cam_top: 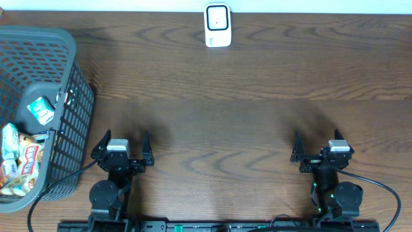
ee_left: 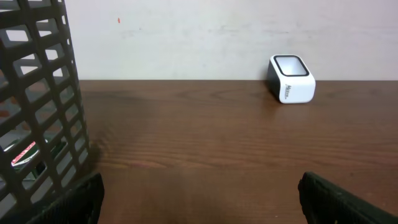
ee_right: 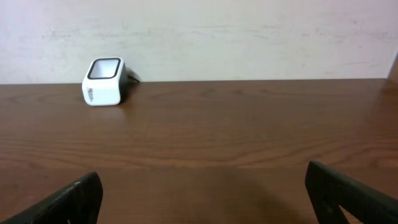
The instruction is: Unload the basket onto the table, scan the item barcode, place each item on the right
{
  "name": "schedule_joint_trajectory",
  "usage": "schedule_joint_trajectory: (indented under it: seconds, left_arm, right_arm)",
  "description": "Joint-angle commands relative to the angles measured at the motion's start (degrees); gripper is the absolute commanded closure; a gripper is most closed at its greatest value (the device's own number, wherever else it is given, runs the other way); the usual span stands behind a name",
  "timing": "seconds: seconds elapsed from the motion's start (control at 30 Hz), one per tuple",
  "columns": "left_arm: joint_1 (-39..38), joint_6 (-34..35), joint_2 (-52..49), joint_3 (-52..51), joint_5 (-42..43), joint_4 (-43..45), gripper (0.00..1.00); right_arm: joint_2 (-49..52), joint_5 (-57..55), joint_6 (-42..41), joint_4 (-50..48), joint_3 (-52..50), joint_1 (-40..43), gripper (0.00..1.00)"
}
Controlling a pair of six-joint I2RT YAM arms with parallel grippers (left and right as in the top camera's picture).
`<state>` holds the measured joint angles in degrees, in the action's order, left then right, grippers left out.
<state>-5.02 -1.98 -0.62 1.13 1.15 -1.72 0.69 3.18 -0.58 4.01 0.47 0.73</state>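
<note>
Scanner (cam_top: 217,26), boxy white, ahead of gaping left gripper (cam_top: 126,137) and right gripper (cam_top: 317,138); grey lattice basket (cam_top: 74,109) leftward, packets (cam_top: 19,161) half-hidden.

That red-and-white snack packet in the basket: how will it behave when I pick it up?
The snack packet looks like a thin wrapper, so it is probably light and may crumple or slip when squeezed. It lies among other packets in the basket, so lifting it might drag a neighbour along. Being flat, it seems unlikely to roll.
</note>
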Motion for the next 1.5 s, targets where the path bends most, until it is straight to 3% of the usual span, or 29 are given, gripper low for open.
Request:
schedule_joint_trajectory:
  seconds: [0.0,0.73,0.9,1.0,1.1,1.2,1.3,1.47]
  left_arm:
    - [0.24,-0.98,0.39,-0.90,-1.60,-2.51,0.02]
    - [0.24,-0.98,0.39,-0.90,-1.99,-2.36,0.02]
    - [0.17,13.25,0.37,-0.85,6.16,-1.68,0.02]
    - [0.17,15.13,0.37,-0.85,6.19,-1.66,0.02]
    - [0.20,19.17,0.37,-0.85,7.85,2.19,0.03]
    - [0.20,19.69,0.37,-0.83,13.38,12.68,0.03]
    - [0.20,19.87,0.33,0.15,13.62,21.11,0.02]
    - [0.20,19.85,-1.29,6.45,13.60,23.30,0.02]
  right_arm:
    - [-0.31,0.00,0.66,0.11,-0.13,0.02,0.01]
    - [-0.31,0.00,0.66,0.11,-0.13,0.02,0.01]
    - [-0.31,0.00,0.66,0.11,-0.13,0.02,0.01]
    - [-0.31,0.00,0.66,0.11,-0.13,0.02,0.01]
    - [-0.31,0.00,0.66,0.11,-0.13,0.02,0.01]
    - [-0.31,0.00,0.66,0.11,-0.13,0.02,0.01]
    - [-0.31,0.00,0.66,0.11,-0.13,0.02,0.01]
    - [-0.31,0.00,0.66,0.11,-0.13,0.02,0.01]
